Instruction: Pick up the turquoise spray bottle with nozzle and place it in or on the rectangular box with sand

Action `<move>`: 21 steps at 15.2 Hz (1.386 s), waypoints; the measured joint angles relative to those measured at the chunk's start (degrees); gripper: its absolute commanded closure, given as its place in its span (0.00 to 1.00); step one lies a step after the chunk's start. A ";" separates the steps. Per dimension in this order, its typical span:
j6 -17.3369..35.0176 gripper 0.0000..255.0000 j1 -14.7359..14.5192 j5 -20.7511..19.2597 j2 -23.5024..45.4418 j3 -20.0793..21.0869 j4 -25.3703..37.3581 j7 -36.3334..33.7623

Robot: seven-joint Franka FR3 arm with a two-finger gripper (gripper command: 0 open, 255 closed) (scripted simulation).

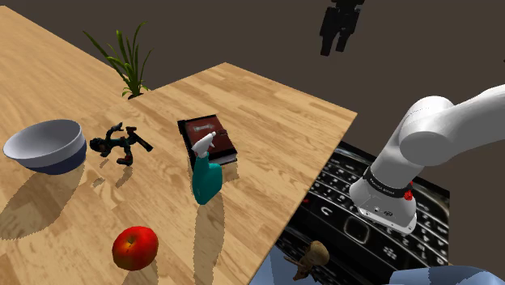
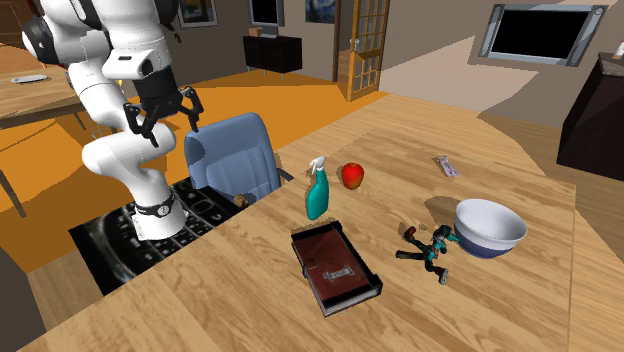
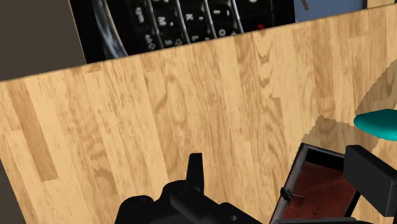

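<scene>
One turquoise spray bottle (image 1: 205, 174) with a white nozzle is seen standing upright on the light, wood-grained counter (image 1: 275, 113). It is placed just beside the short end of one flat, dark red rectangular box (image 1: 209, 136) with a black rim. Nearer in the shoulder view, towards its left, one glossy red apple (image 1: 134, 247) is set. Further left are found one black jointed figurine (image 1: 120, 146) and one round bowl (image 1: 46, 146), white inside and blue outside. The white arm (image 1: 429, 129) is bent up from its stand. The two black fingers (image 3: 195, 170) are held apart with nothing between them, pointed down high over the counter's edge, well apart from the bottle.
</scene>
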State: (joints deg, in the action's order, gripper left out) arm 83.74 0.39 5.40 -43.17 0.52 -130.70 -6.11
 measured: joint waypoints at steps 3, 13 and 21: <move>0.88 0.00 0.39 1.62 -0.03 1.22 -1.37 -3.12; 11.73 0.00 2.17 16.88 2.22 12.69 -11.18 -29.02; 24.83 0.00 2.79 29.29 10.36 22.75 -13.77 -48.21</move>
State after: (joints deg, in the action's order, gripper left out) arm 108.57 3.18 34.69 -32.82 23.27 -144.47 -54.31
